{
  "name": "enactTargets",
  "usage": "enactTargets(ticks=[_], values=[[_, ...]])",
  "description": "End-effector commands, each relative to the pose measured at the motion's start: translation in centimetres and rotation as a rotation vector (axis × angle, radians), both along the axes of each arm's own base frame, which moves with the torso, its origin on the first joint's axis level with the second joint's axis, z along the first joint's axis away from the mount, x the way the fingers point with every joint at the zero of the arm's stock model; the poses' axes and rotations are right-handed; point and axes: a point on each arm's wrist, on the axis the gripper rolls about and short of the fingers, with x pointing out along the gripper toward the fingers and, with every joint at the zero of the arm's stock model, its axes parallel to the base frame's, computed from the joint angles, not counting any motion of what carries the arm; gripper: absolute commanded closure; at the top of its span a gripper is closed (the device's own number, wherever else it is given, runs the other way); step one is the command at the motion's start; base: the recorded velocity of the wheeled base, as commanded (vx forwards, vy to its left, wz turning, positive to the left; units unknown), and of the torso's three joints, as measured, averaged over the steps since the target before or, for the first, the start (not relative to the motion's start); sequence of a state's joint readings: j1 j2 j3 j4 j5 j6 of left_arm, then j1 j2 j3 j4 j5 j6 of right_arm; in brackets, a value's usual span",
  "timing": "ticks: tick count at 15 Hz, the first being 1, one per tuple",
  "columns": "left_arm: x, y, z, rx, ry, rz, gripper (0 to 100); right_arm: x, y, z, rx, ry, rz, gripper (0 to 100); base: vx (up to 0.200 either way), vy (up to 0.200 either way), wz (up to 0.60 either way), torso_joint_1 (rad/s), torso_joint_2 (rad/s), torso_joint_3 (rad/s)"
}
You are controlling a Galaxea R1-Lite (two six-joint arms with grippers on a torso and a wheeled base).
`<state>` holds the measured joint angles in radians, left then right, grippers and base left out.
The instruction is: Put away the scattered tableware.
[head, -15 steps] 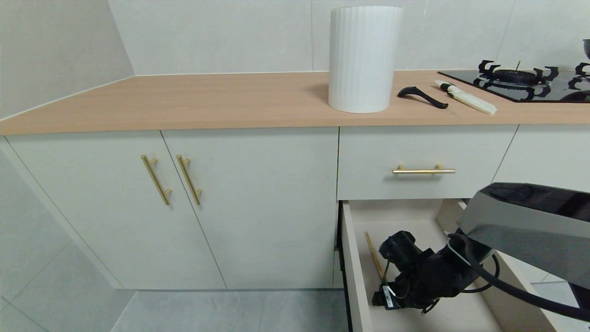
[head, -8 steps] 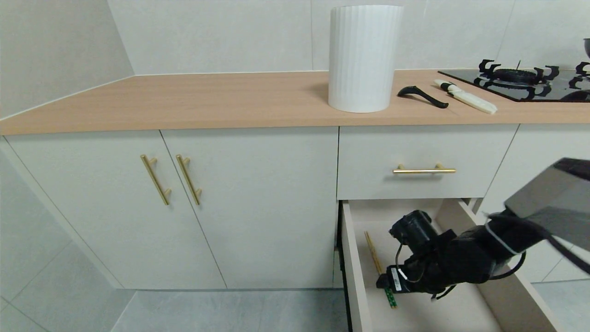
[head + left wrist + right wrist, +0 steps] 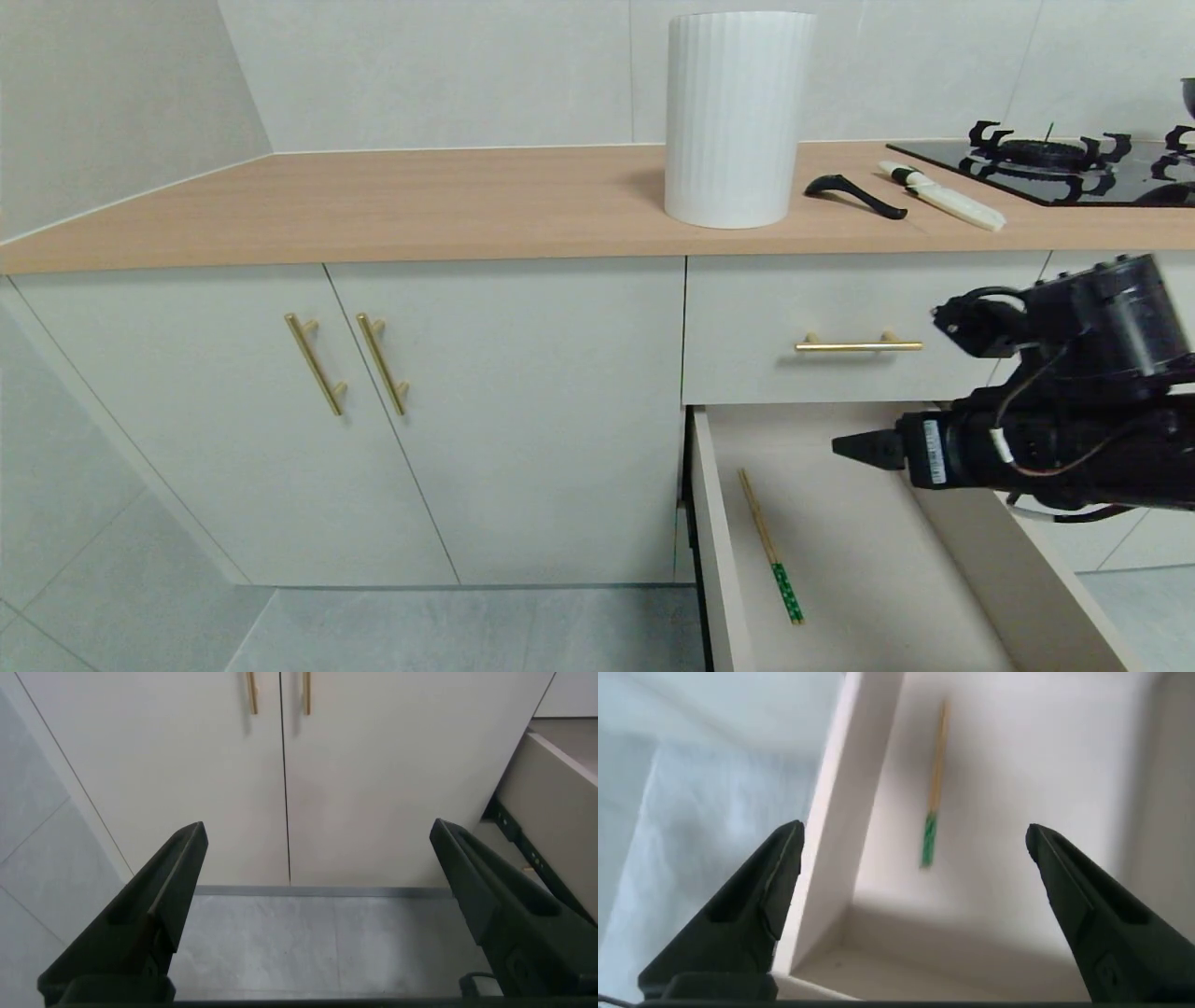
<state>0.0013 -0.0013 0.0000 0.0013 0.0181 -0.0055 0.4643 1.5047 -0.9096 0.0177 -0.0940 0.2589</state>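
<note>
Gaping wide with nothing between them, the fingers of the right gripper hang above the open drawer, over its back right part. Chopsticks lie flat on the drawer's bottom close to its left wall, green ends toward the drawer's front. The left gripper also has its fingers spread wide and empty, facing the cupboard doors left of the drawer, low near the floor. Above the drawer, the tabletop carries a white ribbed canister, a black utensil and a white knife; a stove sits farther right.
</note>
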Motion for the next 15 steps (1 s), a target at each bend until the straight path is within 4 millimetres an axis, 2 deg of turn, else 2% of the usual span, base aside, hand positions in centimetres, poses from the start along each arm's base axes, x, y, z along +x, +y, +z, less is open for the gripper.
enactTargets(ticks=[1,9,13,15], values=[[0.0,0.0,0.0,-0.001,0.002,0.001,0,-2.1,-2.3,3.0,0.037,-0.125,-0.034,0,0.0,0.0,0.0,0.0,0.0,0.0],[0.0,0.0,0.0,-0.001,0.002,0.001,0,-2.0,-2.4,2.8,0.015,-0.121,-0.031,0,0.0,0.0,0.0,0.0,0.0,0.0],[0.0,0.0,0.0,-0.001,0.002,0.001,0,-1.9,-2.4,2.2,-0.01,-0.109,-0.021,0,0.0,0.0,0.0,0.073,-0.24,-0.254],[0.0,0.0,0.0,-0.001,0.002,0.001,0,-1.8,-2.3,2.1,-0.016,-0.102,-0.019,0,0.0,0.0,0.0,0.137,-0.52,-0.317]])
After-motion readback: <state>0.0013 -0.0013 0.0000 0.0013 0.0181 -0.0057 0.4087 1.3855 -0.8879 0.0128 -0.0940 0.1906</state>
